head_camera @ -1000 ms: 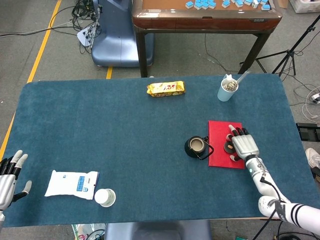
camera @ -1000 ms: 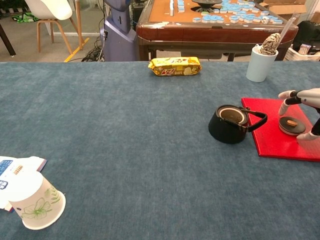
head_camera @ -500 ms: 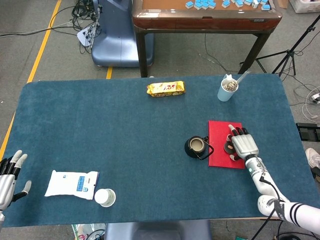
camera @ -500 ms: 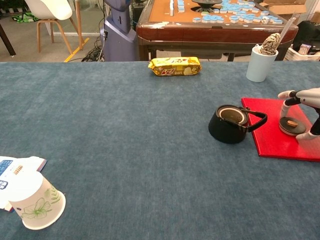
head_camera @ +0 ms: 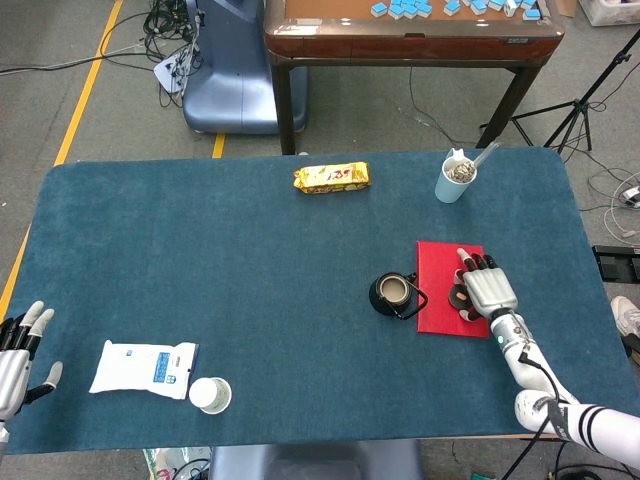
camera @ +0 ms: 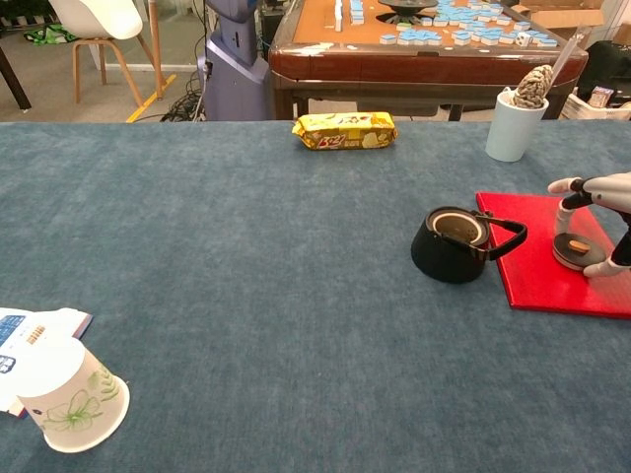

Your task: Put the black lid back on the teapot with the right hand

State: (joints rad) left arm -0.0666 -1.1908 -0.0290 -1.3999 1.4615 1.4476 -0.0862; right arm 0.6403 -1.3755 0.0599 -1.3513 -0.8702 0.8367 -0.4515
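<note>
Your right hand (head_camera: 487,291) arches over the lid (camera: 577,248) on the red mat (camera: 537,278) at the right of the frame, fingers around it; whether they grip it, I cannot tell. The teapot (head_camera: 392,293) sits open just left. Your left hand (head_camera: 18,350) rests open, lower left.

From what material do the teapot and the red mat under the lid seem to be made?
The teapot looks like cast iron or dark glazed ceramic: matte black, thick rim, little shine. The red mat looks like thin, flat plastic or silicone, evenly coloured with sharp straight edges; the pictures leave it open.
</note>
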